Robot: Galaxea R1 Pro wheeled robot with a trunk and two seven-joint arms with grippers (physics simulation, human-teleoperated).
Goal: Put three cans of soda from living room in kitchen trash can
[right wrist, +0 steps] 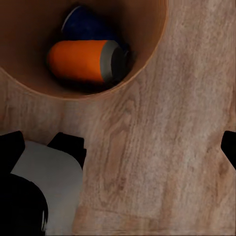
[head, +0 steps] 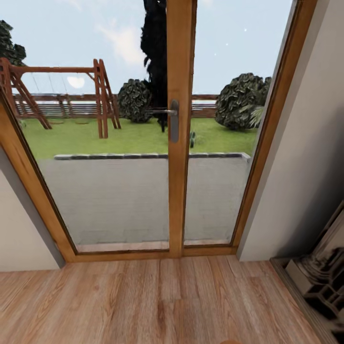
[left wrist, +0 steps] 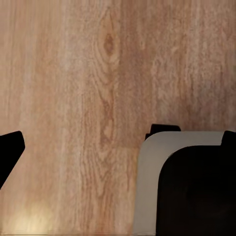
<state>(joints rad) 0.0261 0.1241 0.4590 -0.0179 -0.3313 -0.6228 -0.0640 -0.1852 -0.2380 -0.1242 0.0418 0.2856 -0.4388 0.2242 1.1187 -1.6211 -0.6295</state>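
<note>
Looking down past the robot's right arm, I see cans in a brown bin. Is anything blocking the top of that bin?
Nothing visible does. The tash can is open-topped, with no lid. An orange can of soda and a blue one lie inside it, on their sides.

the right wrist view looks down into the trash can (right wrist: 147,59), its coppery brown inside open over a wood plank floor (right wrist: 162,162). an orange can (right wrist: 78,61) with a grey top lies on its side in it, touching a blue can (right wrist: 86,24) just beside it. dark fingertips (right wrist: 229,147) of the right tool (right wrist: 120,147) show at the edges, spread well apart with bare floor between them, beside a pale grey and black robot part (right wrist: 49,172)
</note>
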